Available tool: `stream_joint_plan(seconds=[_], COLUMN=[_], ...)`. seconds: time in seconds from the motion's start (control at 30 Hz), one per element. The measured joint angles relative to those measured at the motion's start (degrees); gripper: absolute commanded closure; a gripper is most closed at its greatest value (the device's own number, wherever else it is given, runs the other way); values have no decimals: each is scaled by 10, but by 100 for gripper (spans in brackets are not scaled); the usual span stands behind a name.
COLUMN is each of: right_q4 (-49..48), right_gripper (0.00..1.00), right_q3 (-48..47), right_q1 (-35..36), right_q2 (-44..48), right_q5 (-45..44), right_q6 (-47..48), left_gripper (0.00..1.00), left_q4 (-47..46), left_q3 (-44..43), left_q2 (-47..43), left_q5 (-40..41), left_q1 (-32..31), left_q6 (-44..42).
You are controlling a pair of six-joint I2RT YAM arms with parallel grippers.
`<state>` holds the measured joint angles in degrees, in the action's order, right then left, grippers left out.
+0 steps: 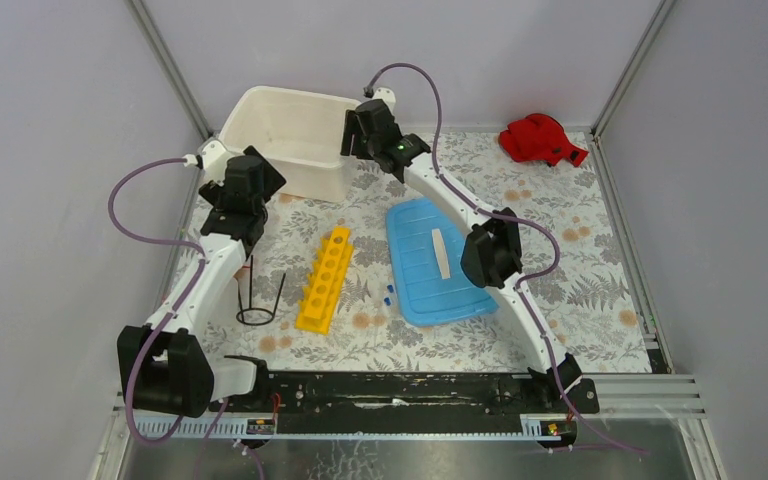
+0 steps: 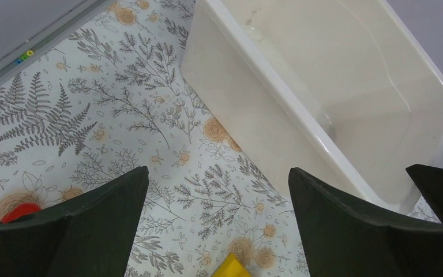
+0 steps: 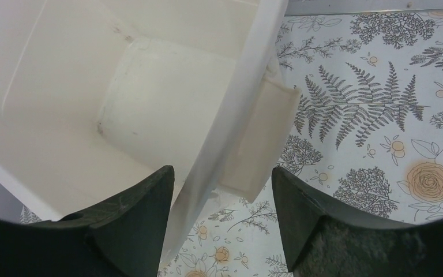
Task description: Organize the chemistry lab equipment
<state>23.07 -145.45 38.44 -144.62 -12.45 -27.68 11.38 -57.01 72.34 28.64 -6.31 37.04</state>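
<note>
Top view: white tub (image 1: 305, 178) sits at upper centre-left of the fern-print surface (image 1: 585, 290). Both arms hide parts of its rim.

Right hand (image 3: 222, 170): jaws partly open, astride the tub's right wall. One finger is inside the tub, the other outside beside a flat tab under the rim. A strip of surface shows between the outer finger and the wall. The fingers' lower parts are cut off by the frame's bottom edge, but they do not pinch the wall.

Left hand (image 2: 218, 173): jaws spread fully, holding nothing. It hangs over bare surface just beside the tub's near corner. A red sliver (image 2: 20, 212) at lower left is half hidden by a finger and cannot be identified.

Task items, top view:
- Yellow test-tube rack (image 1: 325, 280): centre of frame, lying on the surface, left of the blue lid (image 1: 430, 285). Only one corner shows at the bottom of the left wrist view.
- Blue-capped tubes (image 1: 388, 295): between rack and lid, touching neither. Too small to count with certainty.
- Black wire ring stand (image 1: 251, 295): left of the rack, beside the left forearm, its thin wire hard to trace.

A white strip (image 1: 442, 252) lies on the lid. The right arm covers the lid's right edge. Red cloth (image 1: 540, 140) is at upper right.
</note>
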Motion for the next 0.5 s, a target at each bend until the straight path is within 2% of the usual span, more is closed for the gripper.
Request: stream_joint_plan(seconds=[0.07,0.33,0.5], right_q4=[0,-9,-13], right_gripper=[36,73,85], right_q3=[0,-11,-12], right_q1=[2,6,6], right_q2=[0,-8,-8], right_q5=[0,9,4], right_q6=[1,4,-1], left_gripper=[1,1,1], left_q4=[0,-1,-1], left_q3=[3,10,17], left_q2=[0,-2,-16], left_q5=[0,2,4], left_q1=[0,0,0], left_q6=[1,6,6])
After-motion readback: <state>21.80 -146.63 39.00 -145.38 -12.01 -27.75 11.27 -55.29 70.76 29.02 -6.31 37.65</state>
